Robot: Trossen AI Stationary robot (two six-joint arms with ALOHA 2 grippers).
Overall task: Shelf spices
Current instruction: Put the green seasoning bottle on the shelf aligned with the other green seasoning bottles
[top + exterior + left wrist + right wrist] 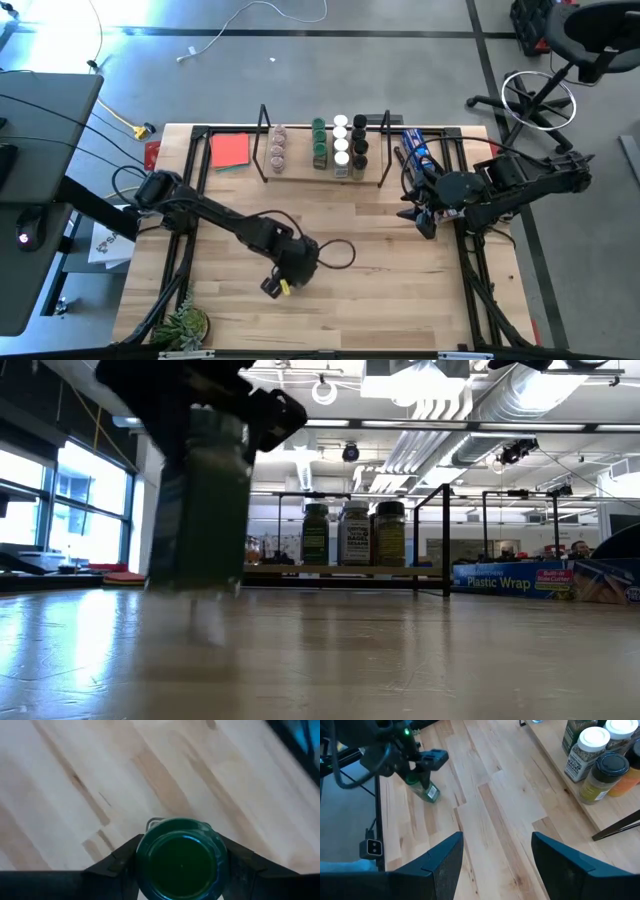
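spice jar [181, 860] with the green lid sits clamped at its neck between my left gripper [177, 870] fingers, looks light, rigid, slick; right gripper [495, 865] gapes empty.

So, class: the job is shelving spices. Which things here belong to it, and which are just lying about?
Belongs:
green-lidded spice jar between the left gripper fingers
spice jars on the shelf
shelf

Lying about:
red card
plastic wrap box
potted plant

Table [400, 270] centre open; shelf [300, 172] left half partly free.
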